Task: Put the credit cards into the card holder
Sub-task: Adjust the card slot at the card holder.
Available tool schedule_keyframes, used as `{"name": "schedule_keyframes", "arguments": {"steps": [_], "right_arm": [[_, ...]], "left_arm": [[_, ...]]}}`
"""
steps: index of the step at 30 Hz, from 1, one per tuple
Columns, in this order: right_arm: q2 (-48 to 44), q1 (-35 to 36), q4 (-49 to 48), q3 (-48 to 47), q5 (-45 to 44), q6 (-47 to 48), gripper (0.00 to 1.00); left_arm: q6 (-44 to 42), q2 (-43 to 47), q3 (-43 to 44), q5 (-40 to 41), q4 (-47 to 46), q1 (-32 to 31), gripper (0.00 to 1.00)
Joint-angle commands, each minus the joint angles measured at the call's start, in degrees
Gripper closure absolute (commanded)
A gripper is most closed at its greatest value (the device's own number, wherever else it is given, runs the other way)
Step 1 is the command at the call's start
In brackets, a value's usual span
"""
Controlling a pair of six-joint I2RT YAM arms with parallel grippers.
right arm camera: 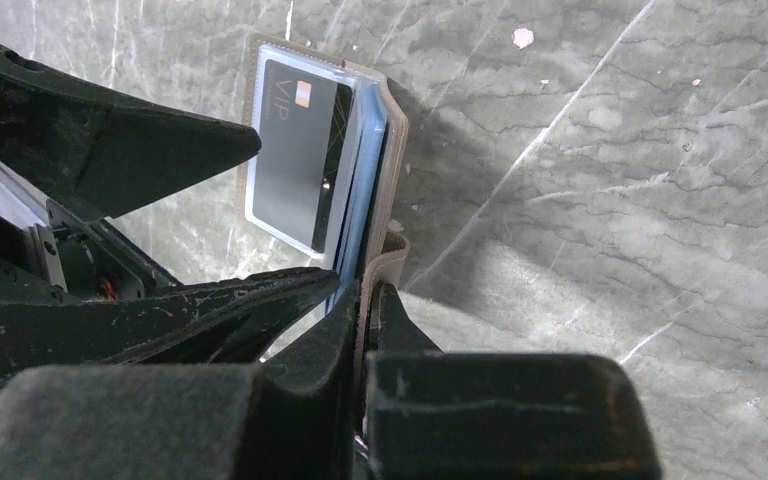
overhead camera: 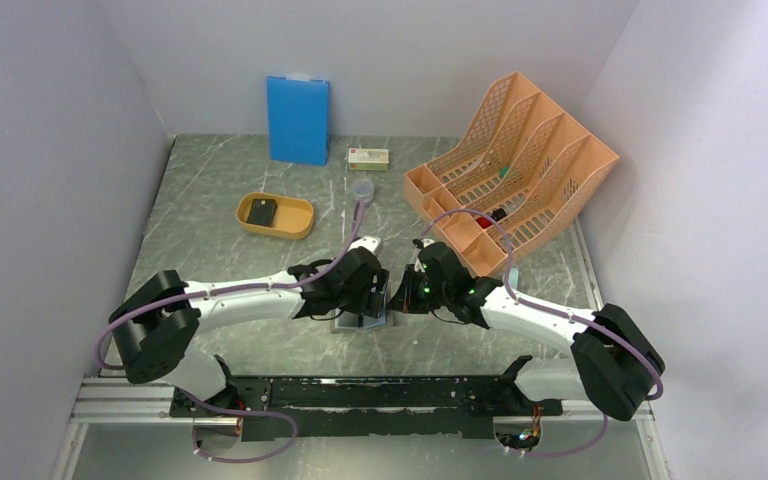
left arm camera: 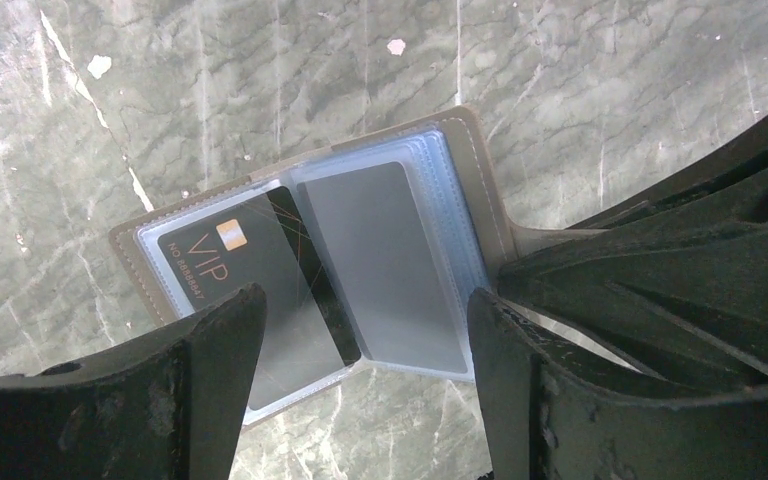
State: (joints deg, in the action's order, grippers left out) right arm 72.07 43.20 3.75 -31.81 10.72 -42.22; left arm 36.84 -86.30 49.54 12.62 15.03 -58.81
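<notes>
At the front centre of the tabletop [overhead camera: 210,260], top view: both arms bend inward and meet. The left hand [overhead camera: 368,300] and right hand [overhead camera: 397,295] sit close together over the card holder [overhead camera: 358,323], which the right hand holds tilted off the marble, mostly hidden under them. Further back on the left is a yellow tray [overhead camera: 300,222] with a dark card [overhead camera: 262,211] inside. A blue board [overhead camera: 297,119] leans on the back wall, with a small box [overhead camera: 368,157] beside it. An orange file rack [overhead camera: 510,160] stands back right.

Left wrist view: the card holder is open, pale blue pockets up, grey cover edge showing around them. A black VIP card [left arm camera: 222,262] sits in the left-side pocket, tilted, its lower end inside the pocket, left of the middle fold. The right-side pocket shows a plain grey face. The left hand is open, its fingers spread wide to either side of the holder's near edge, gripping nothing. The right hand comes in from the right and pinches the holder's grey tab.

Right wrist view: the right hand is closed tight on the holder's cover edge by the tab. The VIP card is visible in its pocket beyond the fingertips. The left hand's fingers reach in from the left, spread apart over the holder.
</notes>
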Motion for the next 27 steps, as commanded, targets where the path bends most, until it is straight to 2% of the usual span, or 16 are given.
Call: {"name": "schedule_keyframes", "arguments": {"steps": [1,10,23,27], "right_arm": [[-1.32,0.19,-0.76,-0.62,0.26,0.18,1.00],[-1.32,0.13,-0.69,-0.53,0.15,0.21,1.00],[-1.80,0.14,-0.19,-0.09,-0.37,0.14,1.00],[-2.09,0.17,0.02,0.08,-0.69,0.03,1.00]], "left_arm": [[-0.34,-1.24,1.09,-0.19,-0.61,0.17,0.23],[0.01,-2.57,0.60,0.91,0.16,0.18,0.26],[1.28,-0.06,-1.13,7.03,3.53,0.18,0.50],[1.41,0.27,-1.20,8.88,4.90,0.18,0.62]]}}
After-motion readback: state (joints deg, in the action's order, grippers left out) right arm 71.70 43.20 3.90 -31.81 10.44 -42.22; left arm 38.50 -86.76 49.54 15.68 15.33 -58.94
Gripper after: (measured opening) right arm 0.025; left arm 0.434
